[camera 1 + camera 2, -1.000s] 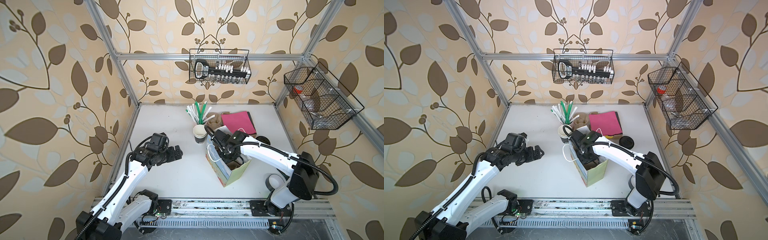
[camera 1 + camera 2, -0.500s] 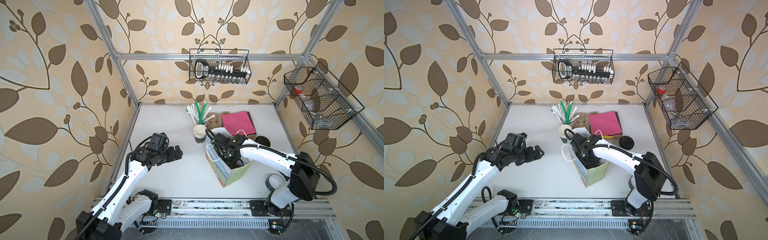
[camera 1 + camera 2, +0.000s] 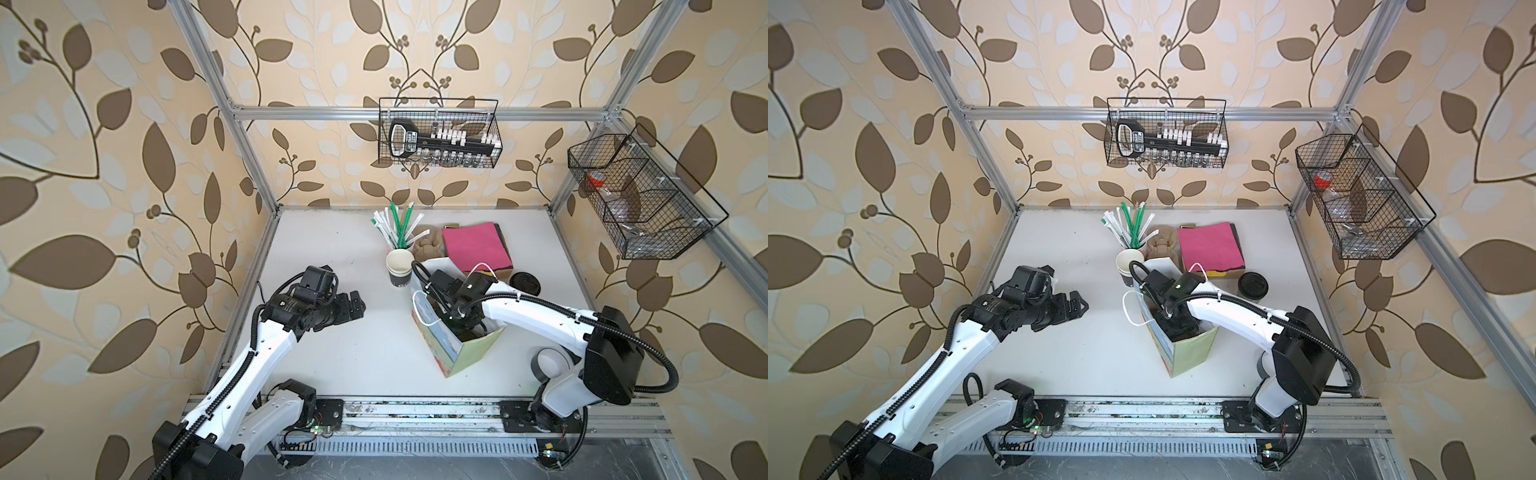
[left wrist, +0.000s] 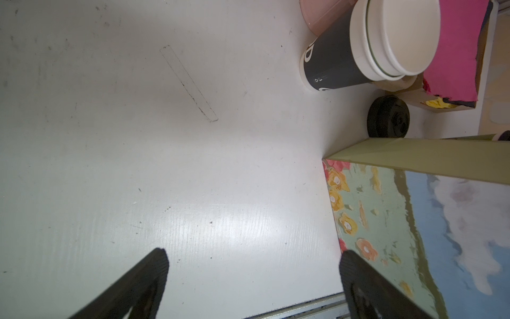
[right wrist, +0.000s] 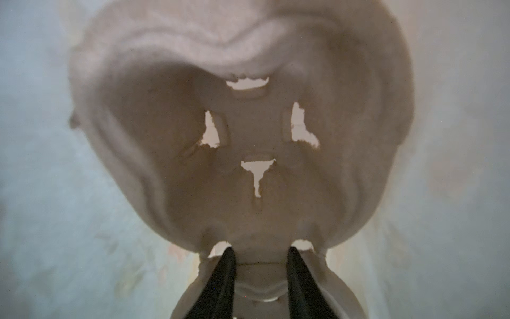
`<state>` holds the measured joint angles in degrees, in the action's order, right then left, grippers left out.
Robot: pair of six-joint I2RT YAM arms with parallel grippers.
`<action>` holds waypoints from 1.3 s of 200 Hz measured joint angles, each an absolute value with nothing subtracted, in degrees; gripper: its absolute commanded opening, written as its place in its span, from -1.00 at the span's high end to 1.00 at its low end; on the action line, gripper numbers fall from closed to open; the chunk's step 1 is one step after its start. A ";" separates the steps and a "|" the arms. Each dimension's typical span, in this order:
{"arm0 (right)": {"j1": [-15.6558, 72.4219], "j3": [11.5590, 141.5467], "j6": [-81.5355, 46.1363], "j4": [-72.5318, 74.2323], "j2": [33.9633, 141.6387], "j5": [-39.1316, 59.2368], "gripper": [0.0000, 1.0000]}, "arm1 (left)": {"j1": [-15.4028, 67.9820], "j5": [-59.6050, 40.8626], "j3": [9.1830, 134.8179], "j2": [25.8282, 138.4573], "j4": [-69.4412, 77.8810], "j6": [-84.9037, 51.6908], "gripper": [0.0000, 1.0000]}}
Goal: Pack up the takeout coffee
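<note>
The right gripper (image 5: 260,250) was down inside the flowered gift bag (image 3: 478,353), its two black fingers pinched on the narrow bridge of a moulded pulp cup carrier (image 5: 165,138), whose round well faced the wrist camera and stood empty. The left gripper (image 4: 254,258) hung spread wide with nothing in it over the bare white table (image 3: 332,249), near the bag's printed side but not touching it. As for the takeout coffee, I could not find a lidded green cup in any view. Just beyond the bag stood a stack of lidless cups (image 3: 400,266), and to the right of the bag, near the pink napkins (image 3: 476,245), sat a round black lid (image 3: 525,282). It had dark sides beneath and no green that I could make out, so whether a cup was under it I couldn't tell. Such a cup, I'd reckon, would be light if empty and top-heavy if filled, with thin paper walls that dent under a hard squeeze and a pressed-on lid that could pop off. I'd take it round the body just under the rim, where the rolled lip stiffens it, keep it upright, close gently, and never lift by the lid alone
</note>
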<state>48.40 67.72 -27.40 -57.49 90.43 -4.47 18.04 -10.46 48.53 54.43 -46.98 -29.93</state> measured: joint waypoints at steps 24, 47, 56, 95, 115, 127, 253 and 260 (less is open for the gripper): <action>48.36 66.94 -27.38 -56.80 90.89 -4.43 0.37 | 18.04 -10.46 48.53 54.50 -46.98 -29.93 -0.98; 48.34 65.60 -27.35 -55.77 91.90 -4.38 0.36 | 18.02 -10.46 48.53 54.50 -46.98 -29.93 -0.98; 48.34 64.99 -27.35 -55.44 92.25 -4.25 0.36 | 18.02 -10.46 48.53 54.50 -46.98 -29.93 -0.98; 48.21 63.86 -27.35 -54.46 92.82 -3.99 0.36 | 18.02 -10.46 48.53 54.50 -46.98 -29.93 -0.98; 48.21 63.51 -27.35 -54.06 92.86 -4.01 0.36 | 18.02 -10.46 48.53 54.50 -46.98 -29.93 -0.98; 48.21 63.02 -27.38 -53.80 92.88 -4.01 0.37 | 18.02 -10.46 48.53 54.50 -46.98 -29.93 -0.98; 47.05 60.14 -27.11 -50.50 96.20 -2.59 0.32 | 18.02 -10.46 48.53 54.50 -47.03 -29.93 -0.98; 46.89 60.07 -27.07 -50.37 96.20 -2.50 0.32 | 18.02 -10.46 48.53 54.50 -47.03 -29.93 -0.98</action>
